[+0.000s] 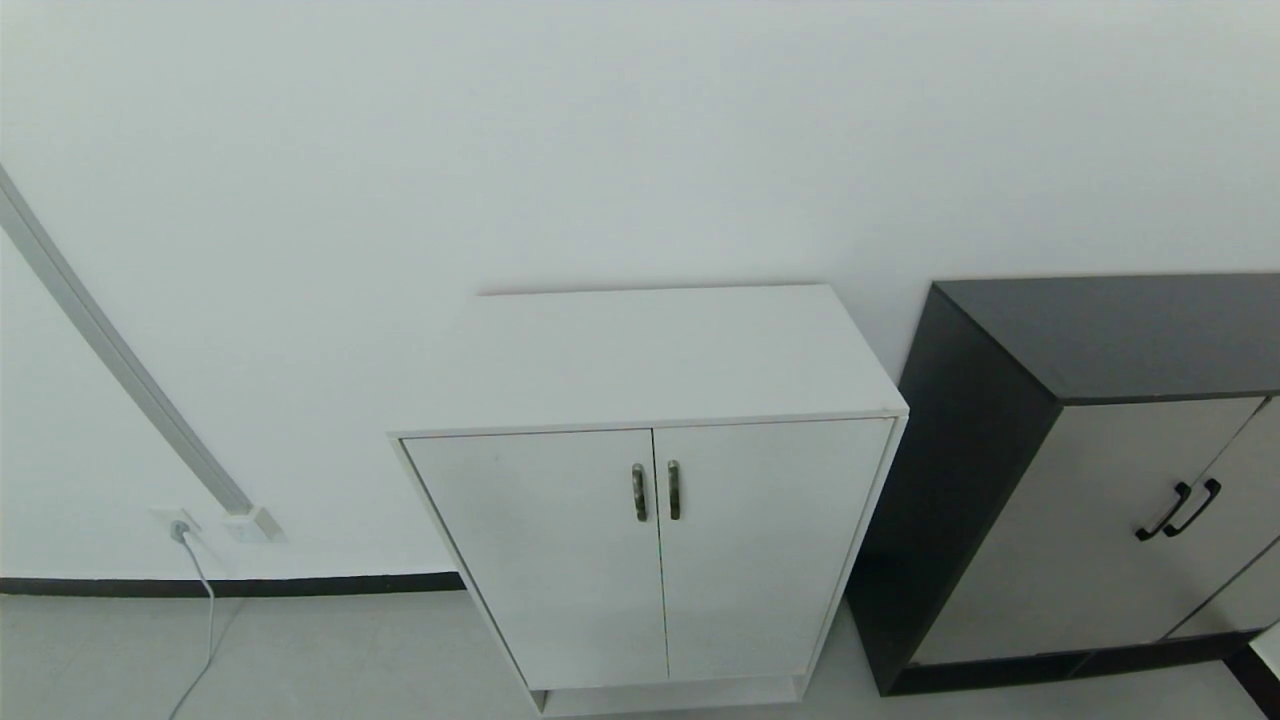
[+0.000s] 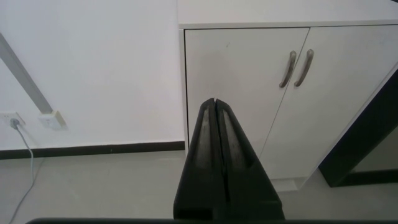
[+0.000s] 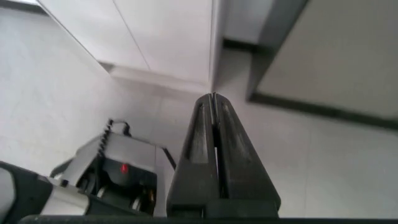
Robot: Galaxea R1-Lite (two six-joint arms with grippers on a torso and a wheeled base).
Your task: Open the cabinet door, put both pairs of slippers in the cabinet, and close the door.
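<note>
A white two-door cabinet [image 1: 650, 550] stands against the wall, both doors closed, with two metal handles [image 1: 656, 491] side by side at the middle seam. In the left wrist view my left gripper [image 2: 214, 102] is shut and empty, held some way in front of the cabinet's left door [image 2: 242, 87], below and to the side of the handles [image 2: 296, 68]. My right gripper [image 3: 214, 98] is shut and empty, low over the floor near the white cabinet's bottom corner [image 3: 211, 78].
A black cabinet with grey doors [image 1: 1080, 480] stands close on the right of the white one. A wall socket with a grey cable [image 1: 185, 535] is low on the wall at the left. A cable duct [image 1: 110, 350] runs slantwise up the wall.
</note>
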